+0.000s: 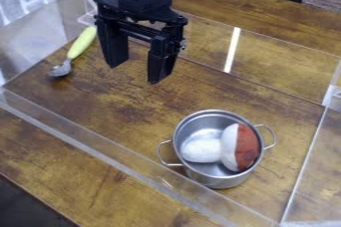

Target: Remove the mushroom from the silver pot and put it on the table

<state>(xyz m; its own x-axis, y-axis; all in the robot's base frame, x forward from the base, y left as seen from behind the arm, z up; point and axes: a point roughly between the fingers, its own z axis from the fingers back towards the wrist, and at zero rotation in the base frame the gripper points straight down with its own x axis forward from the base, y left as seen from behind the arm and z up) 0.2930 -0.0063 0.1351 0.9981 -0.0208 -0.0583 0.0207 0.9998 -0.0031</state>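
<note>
At the far left of the frame, toward the top, a grey metal spoon [62,69] lies on the dark brown wooden counter [147,107], its bowl toward the bottom of the picture. Its slim yellow-green handle [83,44], shaped something like a banana, lies at a slant, its upper end leaning toward the right.

Right of these, in the upper left and upper middle of the frame, the black robot arm [134,2] comes down from the top edge. Its jaws [139,64] hang above the counter, standing wide open with a broad gap between the two black fingers, and hold nothing. They are well apart from the pot.

A short pale strip [232,50] runs across the wood in the upper right.

In the lower right of the frame stands the round, shiny silver pot [216,180], upright on the counter, with a small loop handle on each side. The toy mushroom [205,148] lies inside it, its white bulbous stem toward the left and its reddish-brown cap toward the right.

Clear walls [100,142] edge the counter.
</note>
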